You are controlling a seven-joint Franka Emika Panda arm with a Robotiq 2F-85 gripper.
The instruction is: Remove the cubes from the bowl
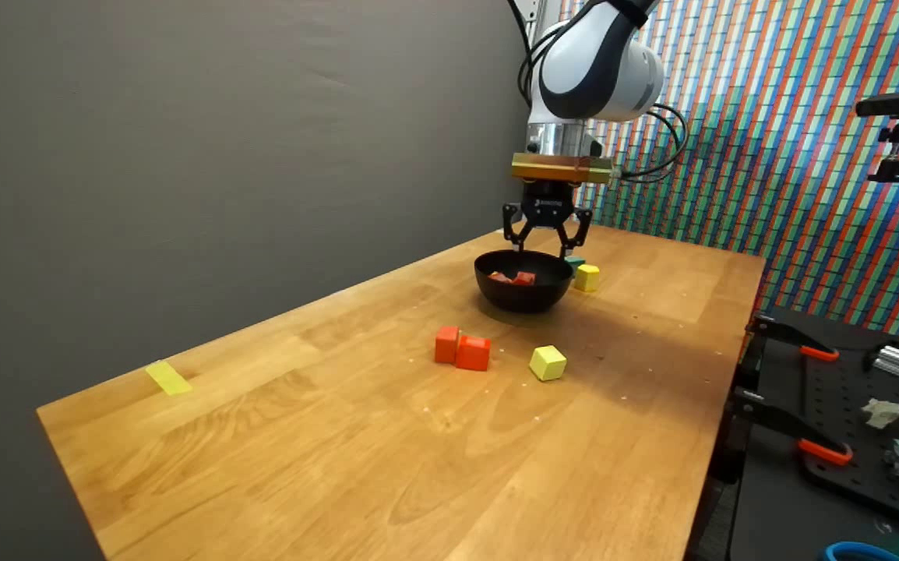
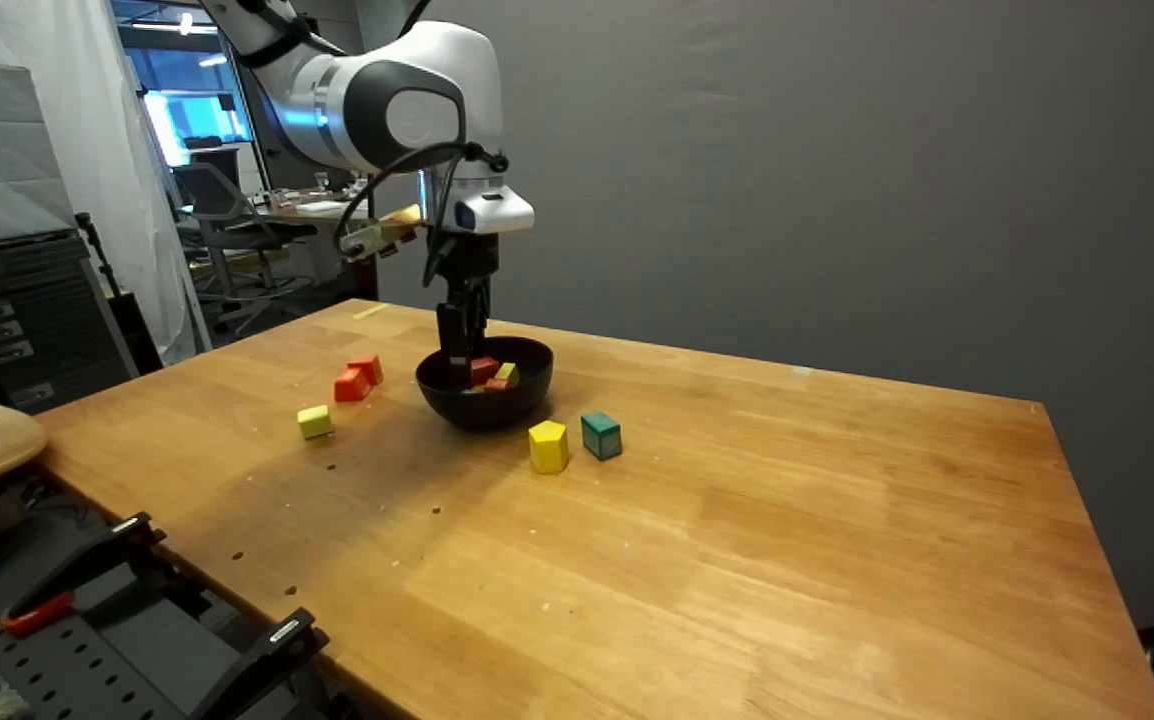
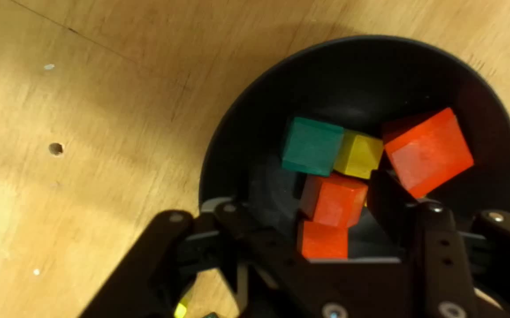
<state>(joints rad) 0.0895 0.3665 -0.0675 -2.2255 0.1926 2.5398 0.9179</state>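
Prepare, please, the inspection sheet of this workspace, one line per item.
Surface: wooden table with pale specks and small holes.
Job's things: black bowl, upright; inside show a green cube, a yellow cube and three red cubes, perhaps more beneath. Outside, on the table, stand two red cubes, a pale yellow cube, a yellow block and a green block.
Clutter: yellow strip near the table edge.
Gripper: jaws apart at the bowl's opening; nothing seen held.
Cables: looped beside the arm.
Surroundings: grey wall, patterned backdrop, clamps by the table edge.
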